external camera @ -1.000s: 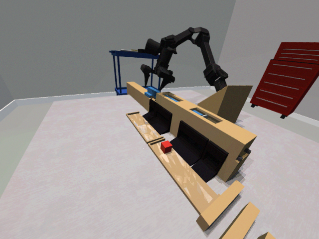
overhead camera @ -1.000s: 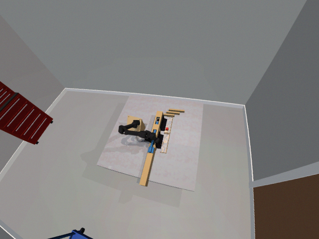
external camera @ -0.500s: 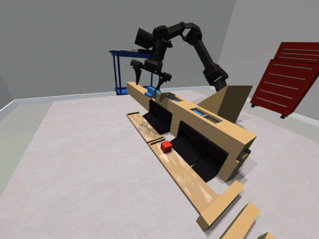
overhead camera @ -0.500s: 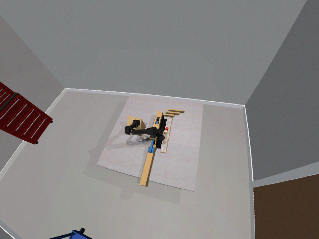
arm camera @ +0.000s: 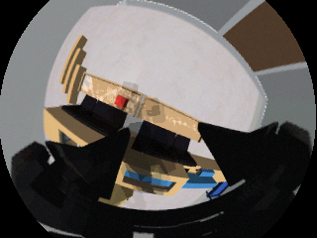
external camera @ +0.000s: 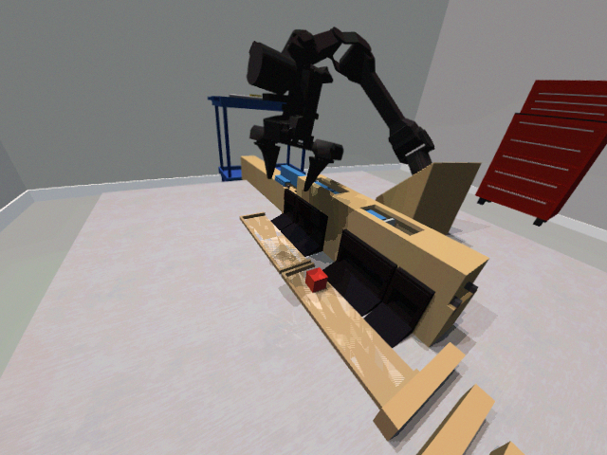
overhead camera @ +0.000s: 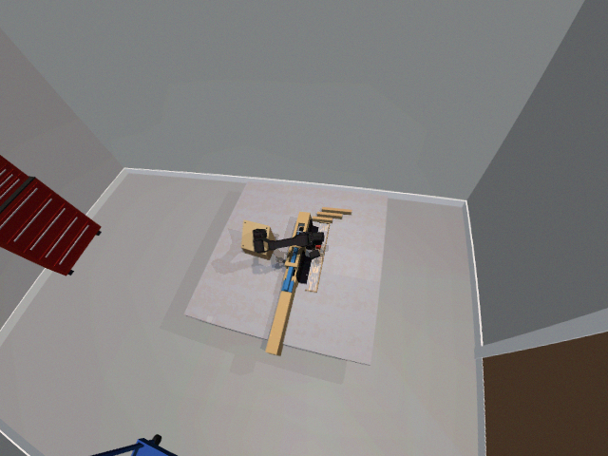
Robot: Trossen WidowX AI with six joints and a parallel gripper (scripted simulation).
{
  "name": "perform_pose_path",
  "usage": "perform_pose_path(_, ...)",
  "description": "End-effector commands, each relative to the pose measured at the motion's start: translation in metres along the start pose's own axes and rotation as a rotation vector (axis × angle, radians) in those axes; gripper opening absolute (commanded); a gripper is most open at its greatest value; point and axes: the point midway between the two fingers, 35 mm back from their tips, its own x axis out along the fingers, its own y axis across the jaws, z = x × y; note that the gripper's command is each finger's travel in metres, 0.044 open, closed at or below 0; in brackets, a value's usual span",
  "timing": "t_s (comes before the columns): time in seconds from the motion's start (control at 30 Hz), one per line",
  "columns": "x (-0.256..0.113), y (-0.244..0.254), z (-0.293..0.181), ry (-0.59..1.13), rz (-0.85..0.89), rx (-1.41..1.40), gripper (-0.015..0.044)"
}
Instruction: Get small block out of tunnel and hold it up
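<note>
A small red block [overhead camera: 317,246] [external camera: 316,279] [arm camera: 121,101] is outside the wooden tunnel [overhead camera: 304,217] [external camera: 455,252] [arm camera: 55,122], on the inner end of a low wooden tray [external camera: 342,325]. Blue cage parts [overhead camera: 288,282] [external camera: 292,173] [arm camera: 149,180] show through the tunnel's top openings and past its far end. A long wooden bar [overhead camera: 279,321] sticks out beyond them. Black sloped pieces [external camera: 355,282] line the side between tunnel and trays. My gripper [external camera: 287,183] [arm camera: 164,129] is open and empty, fingers pointing down above the tunnel, away from the red block.
Loose wooden rods [overhead camera: 336,211] [external camera: 421,391] [arm camera: 74,60] lie beyond the tunnel's near end. A second low tray [external camera: 277,245] continues the first. A wooden wedge-shaped block [external camera: 441,195] stands behind the tunnel by the arm's base. A red cabinet and blue cart stand farther off.
</note>
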Motion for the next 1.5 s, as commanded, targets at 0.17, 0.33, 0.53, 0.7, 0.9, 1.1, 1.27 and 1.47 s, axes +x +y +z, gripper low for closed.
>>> perform_pose_path(0.17, 0.005, 0.092, 0.05, 0.13, 0.031, 0.39, 0.044)
perform_pose_path(0.33, 0.008, 0.116, 0.055, 0.175, 0.012, 0.491, 0.044)
perform_pose_path(0.53, 0.008, 0.116, 0.055, 0.175, 0.012, 0.491, 0.044)
perform_pose_path(0.7, 0.008, 0.116, 0.055, 0.175, 0.012, 0.491, 0.044)
perform_pose_path(0.9, 0.012, 0.116, 0.056, 0.174, 0.013, 0.49, 0.044)
perform_pose_path(1.1, 0.022, 0.117, 0.056, 0.173, 0.014, 0.49, 0.044)
perform_pose_path(1.27, 0.031, 0.117, 0.056, 0.172, 0.015, 0.49, 0.044)
perform_pose_path(1.47, 0.041, 0.117, 0.056, 0.172, 0.016, 0.49, 0.044)
